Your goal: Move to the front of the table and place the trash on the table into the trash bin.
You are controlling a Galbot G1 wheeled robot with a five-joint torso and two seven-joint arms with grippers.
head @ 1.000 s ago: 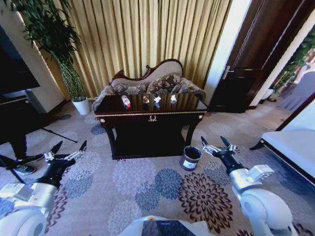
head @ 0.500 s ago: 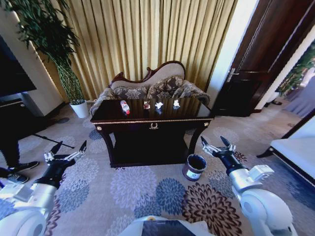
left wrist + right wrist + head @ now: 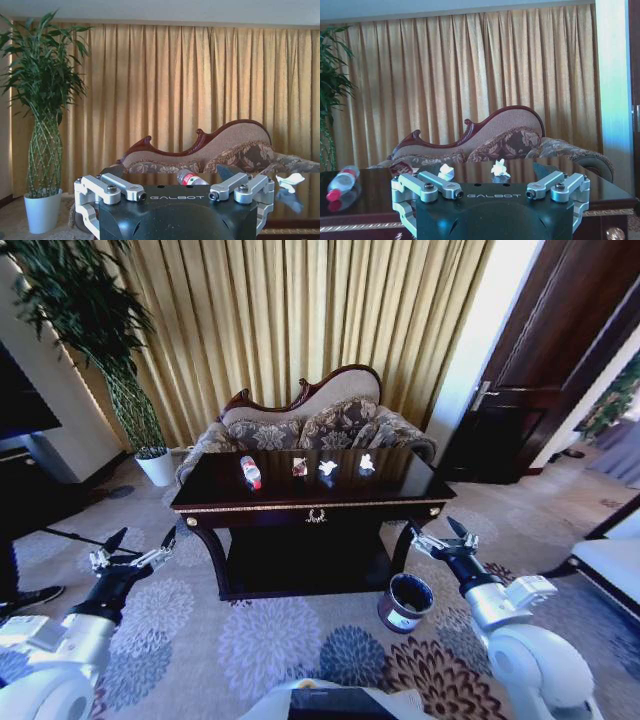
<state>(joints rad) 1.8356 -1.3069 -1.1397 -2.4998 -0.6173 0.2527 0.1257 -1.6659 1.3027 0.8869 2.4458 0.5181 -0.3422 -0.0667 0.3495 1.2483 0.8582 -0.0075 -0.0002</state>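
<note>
The dark glossy table [image 3: 215, 495] stands ahead, in front of a sofa. On its top lie a clear bottle [image 3: 250, 472] with a red label, a small wrapper [image 3: 299, 468] and two crumpled white papers [image 3: 328, 468] [image 3: 367, 464]. The round dark trash bin [image 3: 407, 602] sits on the carpet by the table's front right leg. My left gripper [image 3: 143, 538] hangs open over the carpet, left of the table. My right gripper [image 3: 436, 532] is open too, well above the height of the table top. The right wrist view shows the bottle [image 3: 340, 184], wrapper [image 3: 402, 168] and papers [image 3: 445, 171] [image 3: 500, 168].
A carved sofa [image 3: 305, 420] stands behind the table, before gold curtains. A tall plant in a white pot [image 3: 155, 465] is at the back left. A dark wooden door [image 3: 545, 370] is on the right, and a white bench edge [image 3: 615, 560] at the far right.
The whole picture has shifted: the camera has come closer, so table and bin look larger and nearer. Both arms keep the same pose, grippers open.
</note>
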